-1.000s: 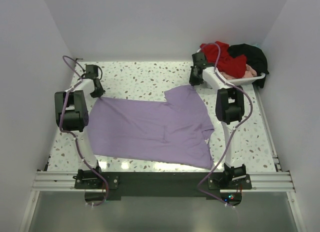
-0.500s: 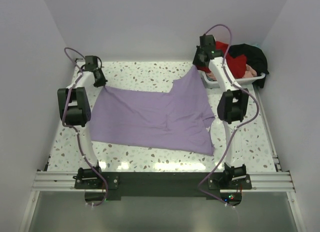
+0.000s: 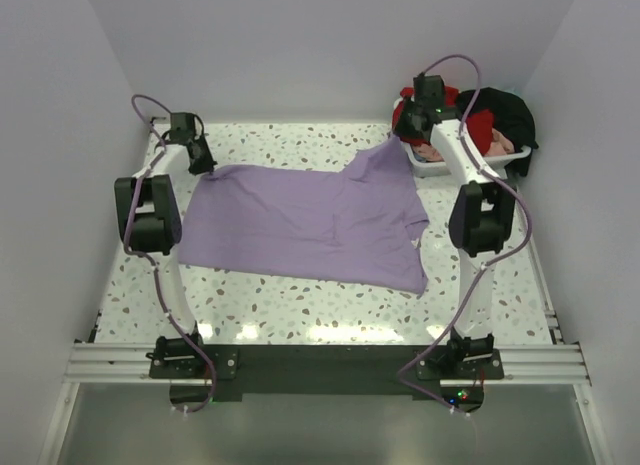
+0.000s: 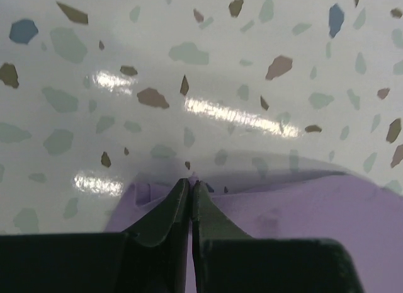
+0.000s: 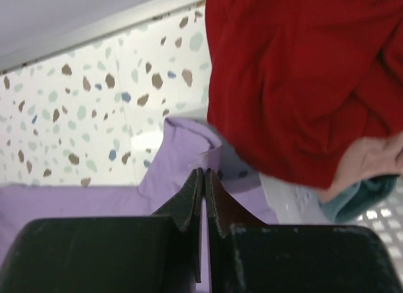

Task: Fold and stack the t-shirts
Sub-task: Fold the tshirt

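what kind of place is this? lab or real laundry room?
Probably a lab test cell: plain white walls box in a speckled table, left arm and right arm are bolted to an aluminium rail, and a lavender t-shirt is spread out near a tray of more shirts.

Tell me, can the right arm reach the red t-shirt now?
Likely within reach: the red t-shirt lies right beside the right pincer, nothing between. But that pincer is shut on the lavender t-shirt, so it must let go first.
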Controlling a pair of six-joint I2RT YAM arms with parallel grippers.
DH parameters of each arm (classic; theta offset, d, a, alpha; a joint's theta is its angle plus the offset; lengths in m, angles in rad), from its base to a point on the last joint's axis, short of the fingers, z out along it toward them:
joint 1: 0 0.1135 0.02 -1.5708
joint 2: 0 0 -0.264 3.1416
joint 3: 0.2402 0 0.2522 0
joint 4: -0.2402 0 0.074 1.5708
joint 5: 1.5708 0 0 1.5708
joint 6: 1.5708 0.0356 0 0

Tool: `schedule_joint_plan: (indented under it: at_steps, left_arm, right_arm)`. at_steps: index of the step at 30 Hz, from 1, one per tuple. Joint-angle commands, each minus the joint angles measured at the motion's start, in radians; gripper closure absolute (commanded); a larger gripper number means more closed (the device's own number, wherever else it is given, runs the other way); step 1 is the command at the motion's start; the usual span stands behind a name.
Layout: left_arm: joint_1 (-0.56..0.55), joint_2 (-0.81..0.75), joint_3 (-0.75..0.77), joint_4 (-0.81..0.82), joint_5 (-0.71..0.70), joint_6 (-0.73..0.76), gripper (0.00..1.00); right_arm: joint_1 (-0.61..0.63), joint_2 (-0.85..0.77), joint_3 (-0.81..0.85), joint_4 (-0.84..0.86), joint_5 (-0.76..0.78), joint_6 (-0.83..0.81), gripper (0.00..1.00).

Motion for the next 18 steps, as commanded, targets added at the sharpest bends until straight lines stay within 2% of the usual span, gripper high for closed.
schedule_joint_plan:
  at_steps: [1,7,12,18]
  left_arm:
    - [0.002,-0.111,-0.104,0.048,0.003,0.046,1.0]
    - [0.004,-0.194,-0.237,0.061,-0.043,0.056,1.0]
    - [0.008,-0.22,-0.276,0.029,-0.106,0.063,1.0]
    - [0.027,-0.277,-0.343,0.044,-0.137,0.059,1.0]
  right_arm:
    - [0.003,-0.201,-0.142,0.078,-0.062,0.043,1.0]
    - [0.031,-0.427,-0.449,0.084,-0.089,0.043,1.0]
    - [0.055,-0.591,-0.677,0.078,-0.08,0.069,1.0]
    - [0.089,-0.737,-0.862,0.053,-0.063,0.111,1.0]
